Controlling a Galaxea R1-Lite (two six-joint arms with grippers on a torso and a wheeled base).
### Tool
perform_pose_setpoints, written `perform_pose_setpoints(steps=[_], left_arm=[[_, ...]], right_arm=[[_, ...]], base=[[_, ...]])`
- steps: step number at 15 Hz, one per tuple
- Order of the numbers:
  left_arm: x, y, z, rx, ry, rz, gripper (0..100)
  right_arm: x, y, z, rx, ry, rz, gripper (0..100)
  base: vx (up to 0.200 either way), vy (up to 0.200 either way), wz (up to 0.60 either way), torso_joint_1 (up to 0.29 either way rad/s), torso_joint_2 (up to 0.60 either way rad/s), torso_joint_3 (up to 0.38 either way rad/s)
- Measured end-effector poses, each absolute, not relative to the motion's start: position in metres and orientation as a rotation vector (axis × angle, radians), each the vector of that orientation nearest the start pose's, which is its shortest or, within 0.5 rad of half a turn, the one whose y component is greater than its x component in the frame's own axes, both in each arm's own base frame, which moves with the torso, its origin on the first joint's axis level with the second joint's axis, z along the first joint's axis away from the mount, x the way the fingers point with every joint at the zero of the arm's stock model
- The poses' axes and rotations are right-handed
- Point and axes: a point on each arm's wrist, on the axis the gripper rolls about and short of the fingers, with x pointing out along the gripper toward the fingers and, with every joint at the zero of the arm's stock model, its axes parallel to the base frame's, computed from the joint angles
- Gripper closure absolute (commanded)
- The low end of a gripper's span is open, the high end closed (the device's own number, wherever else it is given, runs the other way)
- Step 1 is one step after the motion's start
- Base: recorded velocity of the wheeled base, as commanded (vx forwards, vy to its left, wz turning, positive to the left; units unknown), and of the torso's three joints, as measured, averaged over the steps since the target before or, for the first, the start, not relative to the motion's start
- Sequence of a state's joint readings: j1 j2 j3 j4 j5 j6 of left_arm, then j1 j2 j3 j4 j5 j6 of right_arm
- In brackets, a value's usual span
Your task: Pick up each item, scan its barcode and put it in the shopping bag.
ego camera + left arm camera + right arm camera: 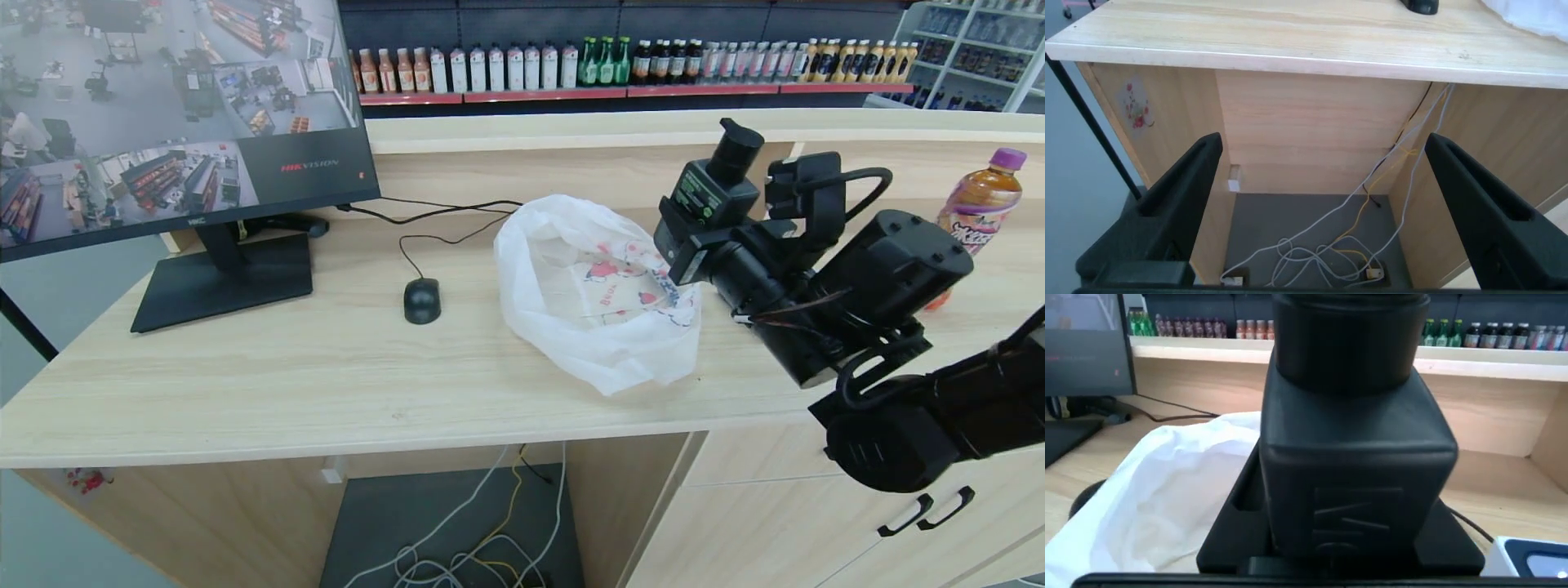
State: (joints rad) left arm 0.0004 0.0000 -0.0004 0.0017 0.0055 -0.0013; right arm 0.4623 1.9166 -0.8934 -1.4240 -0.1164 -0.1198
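My right gripper (692, 241) is shut on a black boxy bottle (712, 186) with a round cap, held just above the right rim of the white shopping bag (563, 327). That black bottle (1351, 449) is close before the right wrist camera, with the shopping bag (1167, 498) behind it. A packet with red print (614, 287) lies inside the bag. An orange drink bottle (980, 204) with a purple cap stands at the counter's far right. My left gripper (1323, 147) is open and holds nothing, low in front of the counter's edge (1290, 61).
A monitor (163, 122) on a black stand and a black mouse (422, 300) with its cables sit on the counter's left half. Loose cables (1323, 253) lie in the recess under the counter. A white and blue device (1535, 563) lies beside the right gripper.
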Motion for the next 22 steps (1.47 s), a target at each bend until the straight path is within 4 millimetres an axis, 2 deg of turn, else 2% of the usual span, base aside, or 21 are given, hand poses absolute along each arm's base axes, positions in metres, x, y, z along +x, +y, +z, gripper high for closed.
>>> perform_pose_setpoints(steps=[4, 7, 10, 13, 17, 22], left_arm=[[-0.023, 0.000, 0.075, 0.017, 0.004, 0.005, 0], [-0.023, 0.000, 0.075, 0.017, 0.003, 0.004, 0], [-0.023, 0.000, 0.075, 0.017, 0.004, 0.004, 0], [-0.023, 0.000, 0.075, 0.017, 0.003, 0.004, 0], [-0.023, 0.000, 0.076, 0.017, 0.003, 0.005, 0], [-0.023, 0.000, 0.076, 0.017, 0.003, 0.004, 0]], right_arm=[[0.335, 0.188, 0.229, 0.006, -0.401, 0.370, 100], [0.356, 0.213, 0.228, 0.002, -0.373, 0.401, 100], [0.378, 0.231, 0.209, 0.004, -0.352, 0.412, 100], [0.392, 0.239, 0.185, -0.001, -0.312, 0.416, 100], [0.403, 0.242, 0.159, 0.008, -0.257, 0.415, 100], [0.408, 0.242, 0.141, -0.002, -0.219, 0.409, 100]], base=[[0.000, 0.000, 0.00, 0.000, 0.00, 0.000], [0.000, 0.000, 0.00, 0.000, 0.00, 0.000], [0.000, 0.000, 0.00, 0.000, 0.00, 0.000], [0.000, 0.000, 0.00, 0.000, 0.00, 0.000], [0.000, 0.000, 0.00, 0.000, 0.00, 0.000], [0.000, 0.000, 0.00, 0.000, 0.00, 0.000]])
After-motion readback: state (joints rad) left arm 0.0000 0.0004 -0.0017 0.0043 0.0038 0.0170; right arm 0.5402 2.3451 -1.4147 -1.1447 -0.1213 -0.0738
